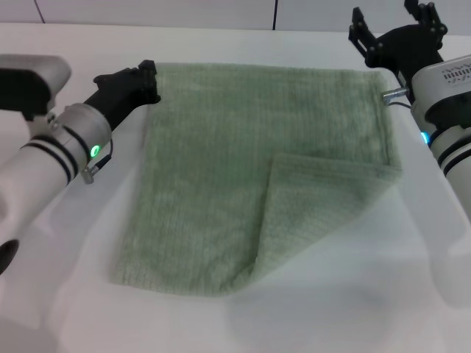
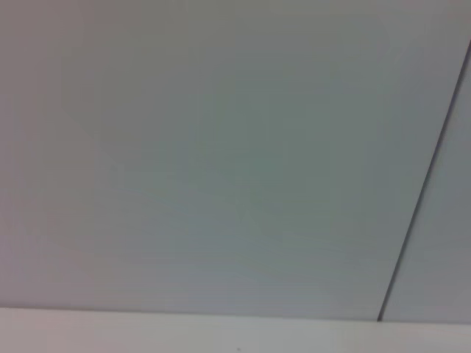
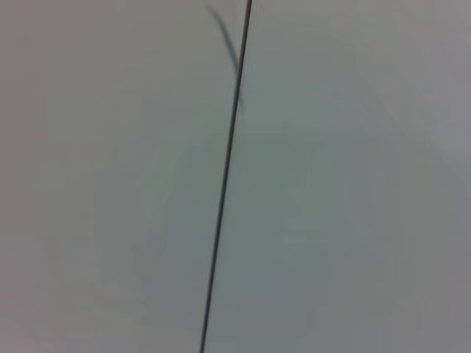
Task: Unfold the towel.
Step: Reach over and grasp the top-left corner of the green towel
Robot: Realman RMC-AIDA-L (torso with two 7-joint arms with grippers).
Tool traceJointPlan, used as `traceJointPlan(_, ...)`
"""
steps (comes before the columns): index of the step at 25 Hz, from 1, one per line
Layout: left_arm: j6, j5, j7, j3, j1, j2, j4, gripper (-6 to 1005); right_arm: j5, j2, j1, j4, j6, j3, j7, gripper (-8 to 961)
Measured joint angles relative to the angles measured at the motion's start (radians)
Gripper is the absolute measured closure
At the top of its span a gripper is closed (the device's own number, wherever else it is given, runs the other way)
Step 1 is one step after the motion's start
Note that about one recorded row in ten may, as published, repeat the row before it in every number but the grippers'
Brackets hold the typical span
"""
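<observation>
The pale sage-green towel [image 1: 243, 169] lies spread on the white table [image 1: 331, 309] in the head view. Its near right corner [image 1: 316, 206] is folded over onto the cloth as a triangle. My left gripper [image 1: 149, 79] is at the towel's far left corner, a little above the table, and its fingers are shut but hold no cloth. My right gripper [image 1: 394, 20] is open and empty, raised just beyond the towel's far right corner and clear of the cloth. Both wrist views show only a pale wall with a dark seam; the towel is out of view there.
A pale wall with dark seams [image 1: 275, 15] runs behind the table's far edge. A seam shows in the left wrist view [image 2: 423, 184] and in the right wrist view [image 3: 224, 176]. The table has bare room in front of the towel and to its right.
</observation>
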Motion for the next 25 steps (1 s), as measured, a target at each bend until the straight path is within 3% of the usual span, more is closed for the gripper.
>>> traceJointPlan(12,-0.228,0.000,-0.048,0.086,-0.097,-0.001,-0.027,976,-0.006,0.000,0.012,-0.037,0.060,-0.023,-0.001,139)
traceJointPlan(25,-0.366,0.000,-0.048,0.090,-0.121,-0.001,-0.049,977,-0.007,-0.003,0.018,-0.052,0.084,-0.031,-0.008,139)
